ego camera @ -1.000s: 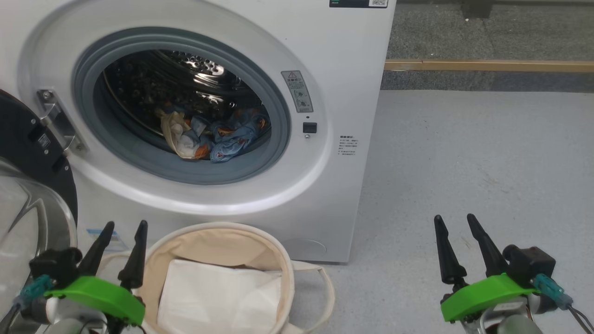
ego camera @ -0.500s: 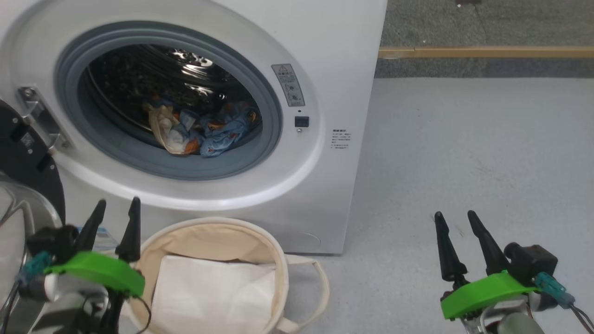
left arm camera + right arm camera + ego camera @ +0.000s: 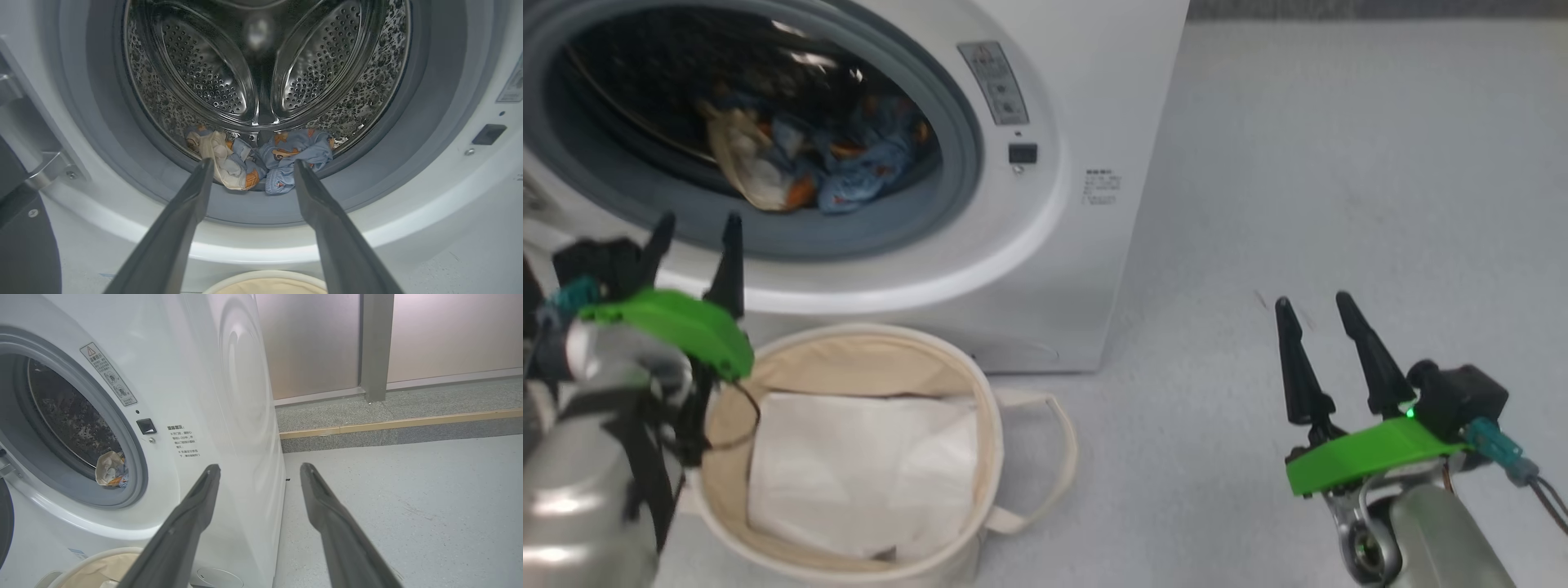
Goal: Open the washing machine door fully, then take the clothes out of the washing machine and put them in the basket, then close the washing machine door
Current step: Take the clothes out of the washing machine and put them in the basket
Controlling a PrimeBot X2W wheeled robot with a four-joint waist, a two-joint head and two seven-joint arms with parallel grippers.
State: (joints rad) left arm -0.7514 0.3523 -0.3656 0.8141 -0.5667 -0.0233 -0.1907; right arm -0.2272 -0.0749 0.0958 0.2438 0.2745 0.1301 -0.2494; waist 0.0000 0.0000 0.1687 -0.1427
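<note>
Clothes (image 3: 298, 149): lay in drum (image 3: 196, 81), partly hidden.
Door (image 3: 20, 253): was mostly cut off.
Left gripper (image 3: 252, 162): stood open.
Right gripper (image 3: 260, 466): stood open.

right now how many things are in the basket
1: a white sheet lying in the basket, in front of the washing machine; anything under it would be hidden.

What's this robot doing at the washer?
A two-armed robot is unloading the washer, whose door is swung open. The blue clothes lie in the drum, not yet taken out. The left jaws, open and empty, point straight at them from in front of the porthole. The right jaws hang open and empty off to the side, over the floor. The basket waits below the porthole, holding a white sheet.
</note>
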